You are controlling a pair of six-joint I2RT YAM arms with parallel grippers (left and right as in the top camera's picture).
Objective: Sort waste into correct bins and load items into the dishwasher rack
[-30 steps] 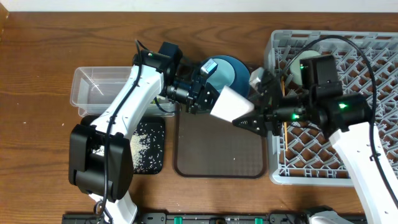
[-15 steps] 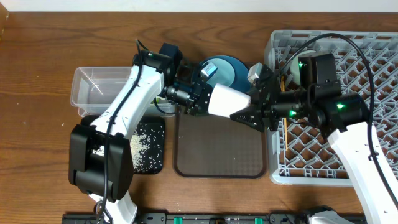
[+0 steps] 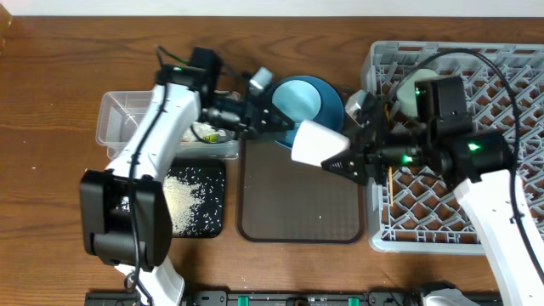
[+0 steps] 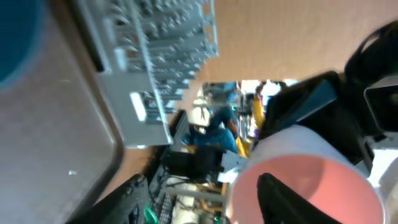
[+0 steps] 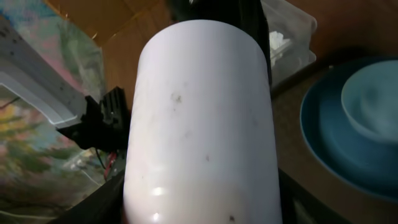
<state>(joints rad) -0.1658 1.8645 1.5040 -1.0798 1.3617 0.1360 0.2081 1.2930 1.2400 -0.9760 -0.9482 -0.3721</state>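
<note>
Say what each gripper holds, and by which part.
The right gripper holds the white cup, its fingers clamped across the outer wall near the base. The left gripper is open and holds nothing.

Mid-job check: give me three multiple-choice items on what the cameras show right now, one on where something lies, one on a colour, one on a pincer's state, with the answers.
1. Where do the loose white grains lie?
A. in the black tray
B. in the grey rack
C. on the blue plate

2. What colour is the inside of the cup?
A. green
B. pink
C. black

3. How is the right pincer?
A. open and empty
B. shut on the cup
C. out of view

Answers:
1 A: the overhead view shows the grains scattered over the black tray's floor.
2 B: the left wrist view looks into its pink mouth.
3 B: it clamps the cup's white wall above the brown tray.
</note>
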